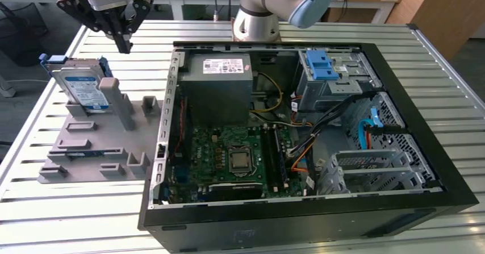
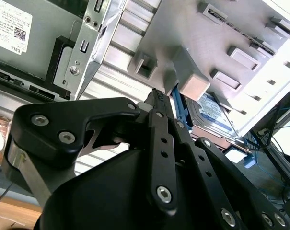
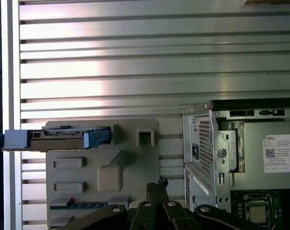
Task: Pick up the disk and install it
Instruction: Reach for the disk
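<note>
Disk (image 1: 82,89) stands on edge in the grey holder (image 1: 95,152), below the claw (image 1: 124,45) and a little aside from it, untouched. The claw hangs above with its fingers pinched together, holding nothing. No pickup has been made; the open computer case (image 1: 303,208) lies well off on the claw's other side.

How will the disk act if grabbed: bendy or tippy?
Probably stiff: the disk looks like a metal slab in a blue frame. It may tip if nudged, since it stands on edge in the holder. Metal, so likely heavyish.
</note>
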`<state>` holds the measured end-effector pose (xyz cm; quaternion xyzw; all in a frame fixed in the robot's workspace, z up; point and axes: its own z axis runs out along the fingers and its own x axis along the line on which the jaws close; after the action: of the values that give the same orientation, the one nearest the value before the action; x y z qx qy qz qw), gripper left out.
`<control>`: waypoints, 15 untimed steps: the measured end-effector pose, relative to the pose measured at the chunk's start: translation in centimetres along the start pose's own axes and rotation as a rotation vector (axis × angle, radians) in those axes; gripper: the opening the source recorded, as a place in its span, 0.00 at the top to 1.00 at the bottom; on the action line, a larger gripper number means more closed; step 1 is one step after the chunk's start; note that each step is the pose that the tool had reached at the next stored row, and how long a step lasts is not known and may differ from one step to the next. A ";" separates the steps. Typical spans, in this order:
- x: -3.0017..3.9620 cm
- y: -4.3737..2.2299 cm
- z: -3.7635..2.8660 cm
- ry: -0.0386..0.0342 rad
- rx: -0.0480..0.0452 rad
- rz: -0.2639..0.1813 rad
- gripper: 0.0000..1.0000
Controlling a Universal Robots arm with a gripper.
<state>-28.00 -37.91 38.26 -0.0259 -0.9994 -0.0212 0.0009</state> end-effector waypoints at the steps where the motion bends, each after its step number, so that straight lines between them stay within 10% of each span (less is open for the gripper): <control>1: 0.04 0.00 0.00 0.0000 0.0000 0.000 0.89; 15: 0.86 -0.01 0.01 0.0000 0.0000 0.000 0.89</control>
<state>-28.87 -37.88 38.26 -0.0258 -0.9994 -0.0212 0.0009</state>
